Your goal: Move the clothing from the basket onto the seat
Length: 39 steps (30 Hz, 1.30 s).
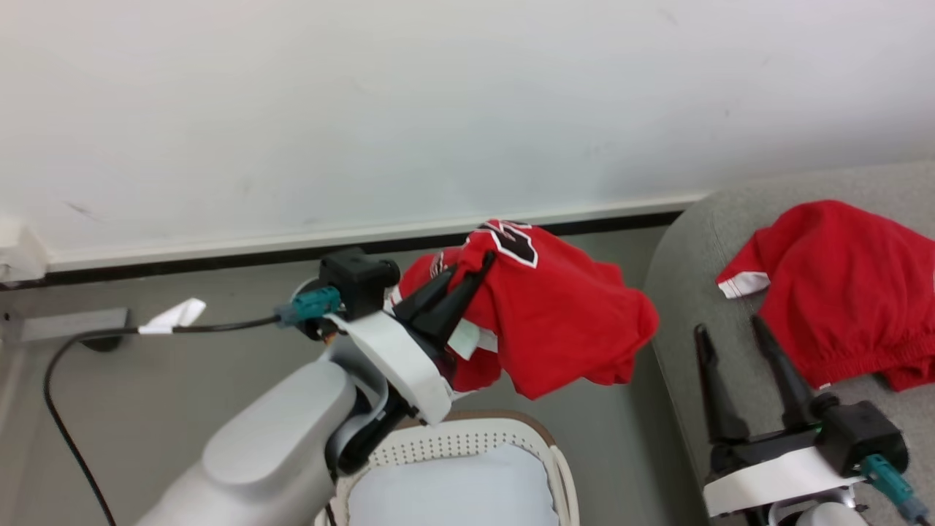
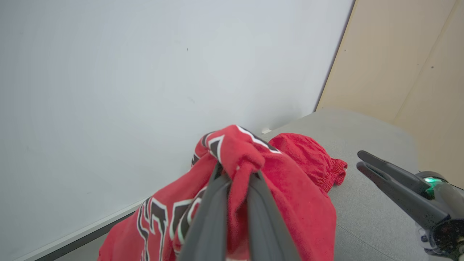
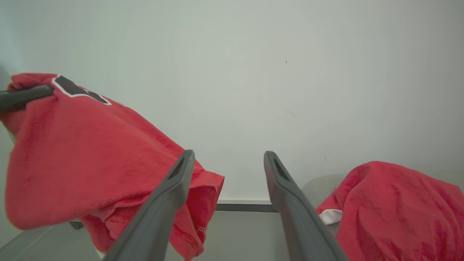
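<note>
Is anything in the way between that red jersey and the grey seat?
Nothing visible. The jersey hangs from the shut left gripper above the basket, with open air across to the seat. The shorts lie farther along it; the open right gripper hovers near its front.

Bright, even, diffuse light; soft shadows; sharp head view; mild wide-angle wrist distortion
</note>
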Tool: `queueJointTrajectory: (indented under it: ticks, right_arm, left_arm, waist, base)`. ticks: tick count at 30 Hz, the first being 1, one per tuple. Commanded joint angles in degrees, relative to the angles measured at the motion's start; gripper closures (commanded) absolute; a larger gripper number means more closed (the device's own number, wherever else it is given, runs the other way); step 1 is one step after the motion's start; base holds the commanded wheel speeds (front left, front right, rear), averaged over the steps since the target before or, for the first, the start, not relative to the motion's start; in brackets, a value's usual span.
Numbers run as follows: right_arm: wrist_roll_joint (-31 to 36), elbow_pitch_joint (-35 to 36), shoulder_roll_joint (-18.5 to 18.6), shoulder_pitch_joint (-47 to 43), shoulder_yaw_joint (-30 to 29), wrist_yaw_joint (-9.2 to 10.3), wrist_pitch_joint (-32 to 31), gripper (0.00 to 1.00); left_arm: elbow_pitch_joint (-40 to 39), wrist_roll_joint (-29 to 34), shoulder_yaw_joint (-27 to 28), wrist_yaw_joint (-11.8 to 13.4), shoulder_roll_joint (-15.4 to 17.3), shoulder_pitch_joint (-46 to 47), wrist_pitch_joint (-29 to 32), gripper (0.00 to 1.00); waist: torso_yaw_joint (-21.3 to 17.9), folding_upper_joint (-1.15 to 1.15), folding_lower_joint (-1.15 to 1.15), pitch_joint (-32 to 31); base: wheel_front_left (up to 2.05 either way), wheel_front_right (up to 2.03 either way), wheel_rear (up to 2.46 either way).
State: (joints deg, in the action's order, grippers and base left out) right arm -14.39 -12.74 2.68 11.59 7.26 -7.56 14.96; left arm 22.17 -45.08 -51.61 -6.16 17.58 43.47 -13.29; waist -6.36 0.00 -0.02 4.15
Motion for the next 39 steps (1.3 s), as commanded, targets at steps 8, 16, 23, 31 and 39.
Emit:
queueJointTrajectory:
  ticks: [8, 16, 23, 31, 39]
  right_arm:
    - [-0.3, -2.8, 0.2, -0.2, 5.1, 0.15, 0.1, 0.00]
    - [6.5, -3.6, 0.2, 1.1, 9.0, 0.15, 0.1, 0.00]
    - [12.5, -3.5, 0.2, 2.8, 10.0, 0.15, 0.1, 0.00]
    - [22.9, -4.0, 0.2, 5.9, 11.4, 0.15, 0.1, 0.00]
    - [24.4, -7.9, 0.2, 10.0, 13.3, 0.15, 0.1, 0.00]
  left_arm:
    - [-4.4, -1.7, 3.1, 2.8, 2.0, 2.6, 0.8, 1.00]
    - [-8.1, -3.1, 4.5, 4.8, 3.7, 0.8, 1.5, 1.00]
    - [-9.1, -3.4, 3.8, 5.1, 3.4, 0.0, 1.9, 1.00]
    - [-9.6, -3.6, 2.6, 4.7, 2.6, -0.3, 2.5, 1.00]
    - [-10.1, -3.0, 0.6, 4.0, 1.3, -0.5, 3.0, 1.00]
  waist:
    - [1.6, 0.00, 0.02, -3.9]
    - [2.1, 0.00, 0.02, -3.8]
    - [2.9, 0.00, 0.02, -3.5]
    - [4.6, 0.00, 0.02, -3.5]
    - [8.2, 0.00, 0.02, -3.8]
  base:
    - [0.00, 0.00, 0.00]
    - [0.00, 0.00, 0.00]
    - [0.00, 0.00, 0.00]
    - [0.00, 0.00, 0.00]
    - [0.00, 0.00, 0.00]
